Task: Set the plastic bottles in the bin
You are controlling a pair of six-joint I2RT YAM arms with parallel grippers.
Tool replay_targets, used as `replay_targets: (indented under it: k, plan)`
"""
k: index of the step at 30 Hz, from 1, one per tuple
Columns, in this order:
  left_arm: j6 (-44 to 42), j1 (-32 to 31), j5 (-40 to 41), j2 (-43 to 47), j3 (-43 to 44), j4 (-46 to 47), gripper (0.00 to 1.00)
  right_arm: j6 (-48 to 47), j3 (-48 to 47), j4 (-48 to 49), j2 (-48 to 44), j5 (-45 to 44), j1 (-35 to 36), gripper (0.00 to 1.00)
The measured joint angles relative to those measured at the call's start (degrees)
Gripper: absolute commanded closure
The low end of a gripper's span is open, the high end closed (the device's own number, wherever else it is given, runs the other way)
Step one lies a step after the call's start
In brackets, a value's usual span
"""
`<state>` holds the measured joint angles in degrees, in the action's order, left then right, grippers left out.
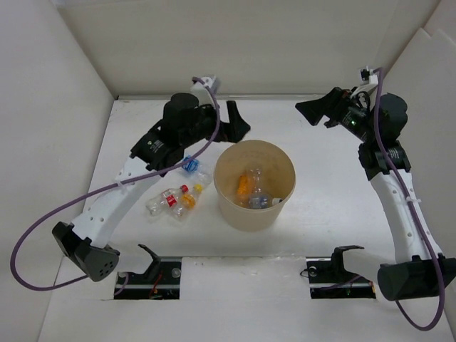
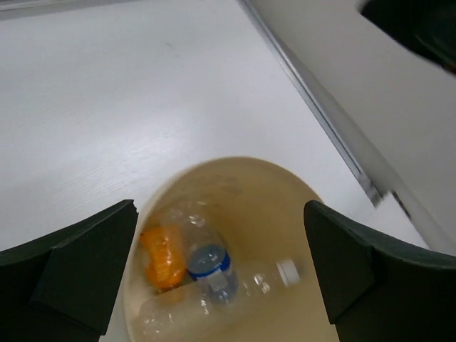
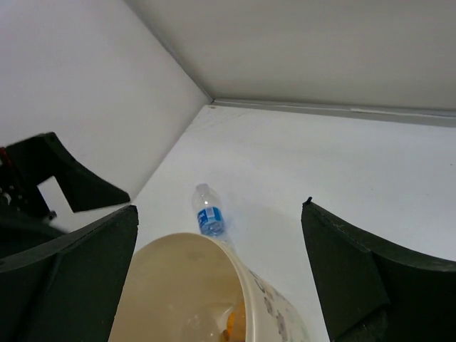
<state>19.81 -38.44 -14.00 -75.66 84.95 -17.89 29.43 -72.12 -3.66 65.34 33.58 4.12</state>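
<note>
The beige bin (image 1: 278, 214) stands mid-table and holds three bottles: an orange one (image 1: 244, 185), a clear one (image 1: 256, 174) and a blue-labelled one (image 1: 262, 202). Three more bottles lie on the table left of it: blue-labelled (image 1: 191, 165), red-labelled (image 1: 165, 198) and orange/yellow (image 1: 187, 201). My left gripper (image 1: 237, 125) is open and empty, above the bin's far-left rim. The left wrist view looks down past it (image 2: 219, 214) into the bin (image 2: 242, 185). My right gripper (image 1: 313, 112) is open and empty, up right of the bin; it (image 3: 219, 208) faces the bin (image 3: 178, 278) and the blue-labelled bottle (image 3: 209, 214).
White walls close in the table on the left, back and right. The back wall's foot (image 2: 335, 135) runs close behind the bin. Two black fixtures (image 1: 153, 267) (image 1: 335, 265) sit at the near edge by the arm bases.
</note>
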Motion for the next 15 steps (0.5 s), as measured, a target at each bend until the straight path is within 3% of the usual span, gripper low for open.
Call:
replay_targets:
  k: [7, 11, 15]
  plan:
    - [13.03, 13.68, 20.26, -2.25, 5.25, -6.71, 0.0, -2.84, 0.0, -3.3, -0.59, -0.61, -0.42, 0.0]
    - [20.72, 21.0, 23.12, -7.23, 3.91, -7.93, 0.0, -3.69, 0.0, -4.98, -0.57, -1.7, 0.28, 0.0]
    - [25.86, 25.51, 21.99, -11.61, -3.87, -6.25, 0.0, -4.26, 0.0, -6.34, -0.55, -4.94, 3.04, 0.0]
